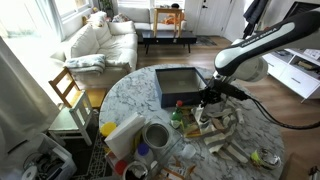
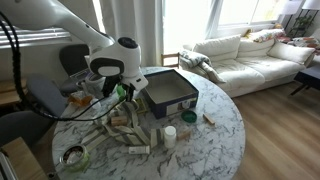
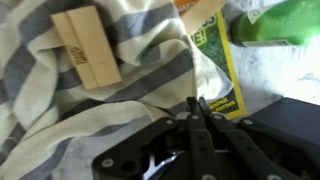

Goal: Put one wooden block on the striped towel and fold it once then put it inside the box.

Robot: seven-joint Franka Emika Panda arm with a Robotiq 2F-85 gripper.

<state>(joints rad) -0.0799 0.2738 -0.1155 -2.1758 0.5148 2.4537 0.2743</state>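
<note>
1. Gripper (image 3: 195, 108): in the wrist view both fingers are brought together to a narrow point. The tips hold up the striped towel (image 3: 60, 110) by its edge.
2. Wooden block (image 3: 88, 45): it lies flat on the striped towel, at 10 o'clock from the fingertips and well apart from them.
3. Striped towel: grey and white, rumpled, and spread across the 9 o'clock half of the wrist view.
4. A printed package (image 3: 218, 65) lies at 1 o'clock from the fingertips, at the towel's edge. A green bottle (image 3: 275, 20) lies beyond it at 2 o'clock.
5. Box (image 1: 180, 70): dark and open-topped, it stands on the marble table (image 1: 130, 95). In an exterior view it sits just beside the gripper, at 10 o'clock.
6. Loose blocks (image 1: 228, 138) lie scattered at 5 o'clock from the gripper.
</note>
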